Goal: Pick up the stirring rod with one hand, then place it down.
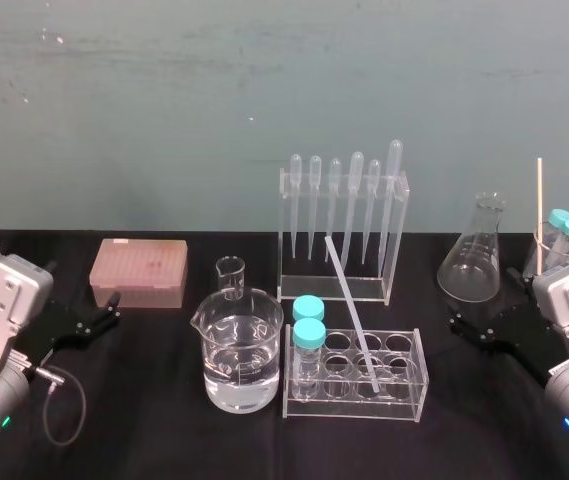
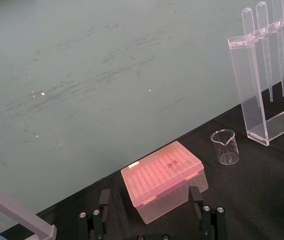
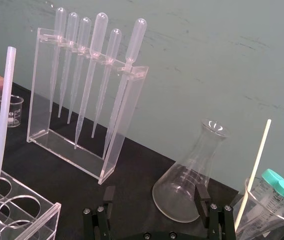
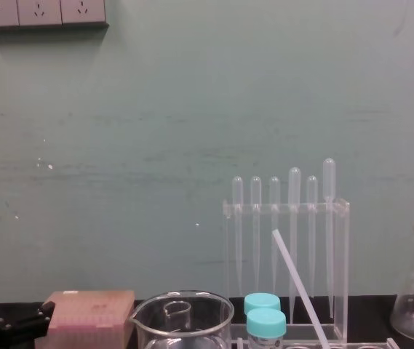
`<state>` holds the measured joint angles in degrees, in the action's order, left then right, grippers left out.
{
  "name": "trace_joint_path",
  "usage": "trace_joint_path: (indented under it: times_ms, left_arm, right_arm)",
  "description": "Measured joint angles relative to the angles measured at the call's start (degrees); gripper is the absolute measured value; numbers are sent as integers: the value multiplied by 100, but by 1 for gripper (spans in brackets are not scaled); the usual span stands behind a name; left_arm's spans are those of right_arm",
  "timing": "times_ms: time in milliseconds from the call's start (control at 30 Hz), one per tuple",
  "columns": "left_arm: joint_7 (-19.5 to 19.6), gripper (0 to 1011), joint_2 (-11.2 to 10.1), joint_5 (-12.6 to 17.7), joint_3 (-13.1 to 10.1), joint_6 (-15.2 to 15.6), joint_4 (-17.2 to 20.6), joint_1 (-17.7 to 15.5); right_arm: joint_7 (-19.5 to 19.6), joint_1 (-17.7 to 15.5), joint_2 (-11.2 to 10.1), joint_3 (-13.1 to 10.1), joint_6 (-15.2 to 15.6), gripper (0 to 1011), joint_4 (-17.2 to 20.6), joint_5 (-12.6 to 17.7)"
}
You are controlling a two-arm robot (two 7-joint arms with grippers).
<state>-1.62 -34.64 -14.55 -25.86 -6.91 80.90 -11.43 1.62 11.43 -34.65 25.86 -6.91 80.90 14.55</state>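
Observation:
The stirring rod [image 1: 352, 312] is a thin whitish stick leaning in the clear tube rack [image 1: 354, 405] at the table's middle, its lower end in a rack hole and its top tilted toward the pipette stand [image 1: 344, 230]. It also rises at the edge of the right wrist view as the stirring rod [image 3: 2, 135], and shows slanted in the chest view, stirring rod [image 4: 300, 287]. My right gripper [image 1: 479, 300] rests open near the table's right side, well clear of the rod; its fingers [image 3: 200, 192] hold nothing. At the left side my left gripper [image 1: 114, 308] is open and empty too.
A large beaker of water [image 1: 239, 350] and a small beaker [image 1: 230, 275] stand left of the rack, which holds two blue-capped tubes [image 1: 309, 325]. A pink tip box [image 1: 139, 272] is at the back left. A conical flask [image 1: 474, 255] and a beaker with capped tubes and a wooden stick [image 1: 564, 240] stand back right.

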Motion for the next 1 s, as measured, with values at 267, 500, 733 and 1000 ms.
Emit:
trace_joint_path:
  times_ms: [267, 500, 733, 1000]
  left_arm:
    - [0, 1000, 0, 0, 0, 0, 0, 0]
    - [0, 1000, 0, 0, 0, 0, 0, 0]
    - [0, 1000, 0, 0, 0, 0, 0, 0]
    - [0, 1000, 0, 0, 0, 0, 0, 0]
  right_arm:
    - [0, 0, 0, 0, 0, 1003, 0, 0]
    - [0, 0, 0, 0, 0, 1003, 0, 0]
    - [0, 0, 0, 0, 0, 1003, 0, 0]
    - [0, 0, 0, 0, 0, 1003, 0, 0]
